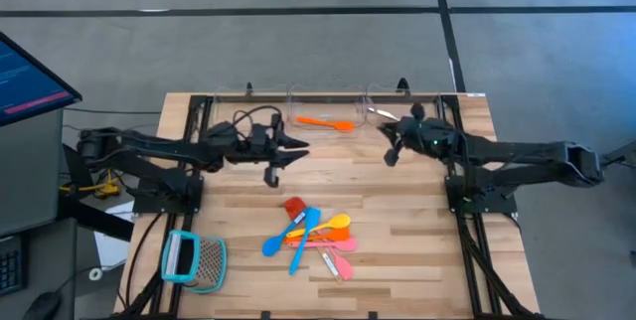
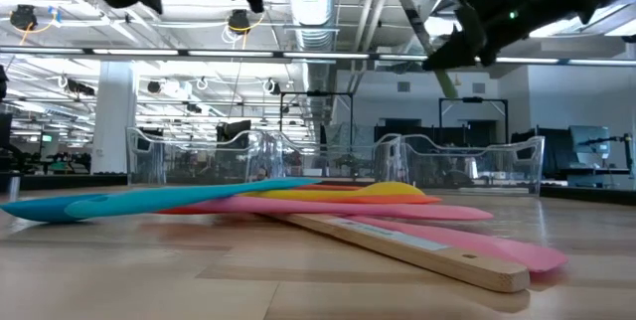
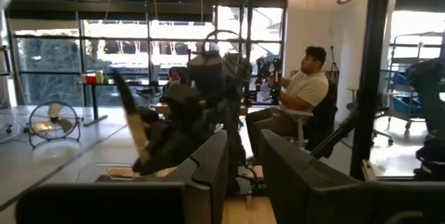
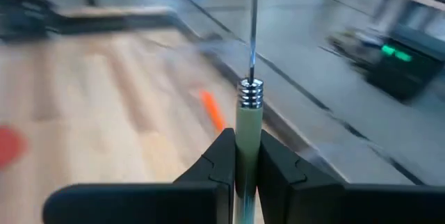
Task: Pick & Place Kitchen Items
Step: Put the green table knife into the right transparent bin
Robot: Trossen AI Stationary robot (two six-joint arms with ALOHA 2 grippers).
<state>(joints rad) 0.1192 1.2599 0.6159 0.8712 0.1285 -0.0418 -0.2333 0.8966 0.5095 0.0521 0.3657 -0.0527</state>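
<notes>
- My right gripper is up off the table near the far right side, its jaws clamped on the pale green handle of a slim utensil with a silvery ferrule and a thin metal shaft running out past the jaws.
- In the low view that same utensil hangs tilted in the air under the right arm, above the clear bins at the far edge.
- My left gripper is raised above the table left of centre, fingers pointing toward the middle. The jaws are parted and I see nothing between them.
- An orange spoon lies alone near the far edge, between the two grippers.
- The other kitchen items sit in a crossed pile at the near middle of the table: blue, yellow, orange and pink pieces, plus a red-headed spatula at the far end of the pile.
- A teal-framed mesh tool lies at the near left corner, well apart from the pile.
- Beyond the table, the left wrist view shows a seated person.
</notes>
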